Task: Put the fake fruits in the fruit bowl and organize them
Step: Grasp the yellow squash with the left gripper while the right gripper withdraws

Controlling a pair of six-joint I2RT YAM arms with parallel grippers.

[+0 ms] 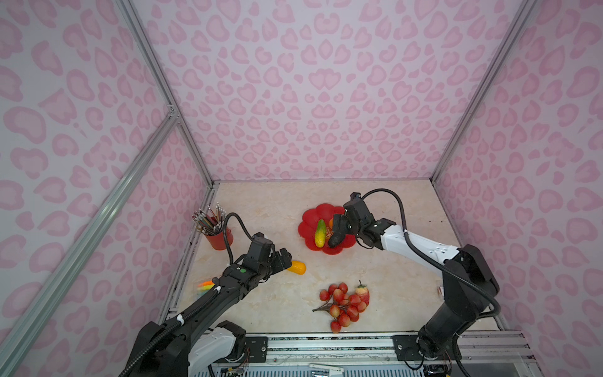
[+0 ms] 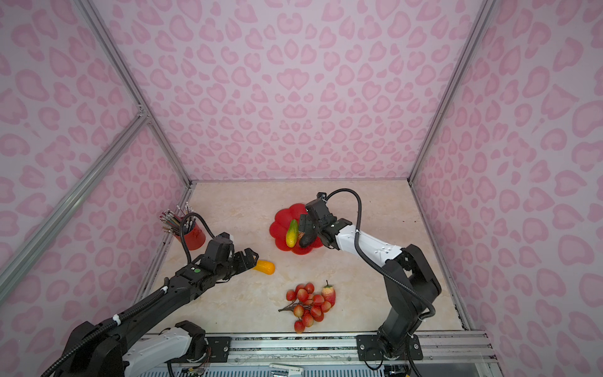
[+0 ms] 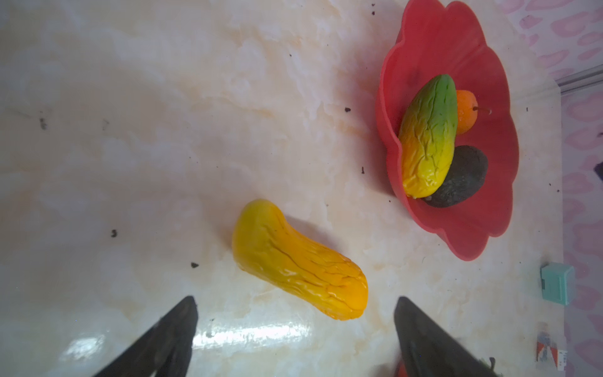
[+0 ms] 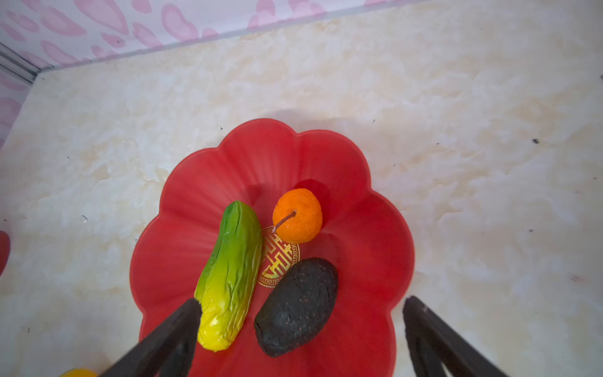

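Observation:
The red scalloped fruit bowl [image 1: 310, 217] [image 2: 282, 218] [image 4: 261, 156] holds a green-yellow oblong [image 1: 320, 233] [image 4: 230, 274], a small orange [image 4: 297, 215] and a dark avocado [image 1: 336, 241] [image 4: 297, 306]. My right gripper [image 1: 339, 228] [image 4: 301, 300] hangs open over the avocado without touching it. A yellow-orange gourd [image 1: 297, 267] [image 3: 300, 261] lies on the table, with my open left gripper [image 1: 287, 258] [image 3: 296, 298] just short of its near end. The red berry cluster [image 1: 342, 306] [image 2: 306, 305] and strawberry [image 1: 363, 293] [image 2: 329, 293] lie near the front.
A red pencil cup [image 1: 220, 238] [image 2: 194, 236] stands at the back left. A highlighter pack [image 1: 205, 284] lies under the left arm by the left wall. A small teal box [image 3: 558, 284] sits by the right wall. Pink walls enclose three sides.

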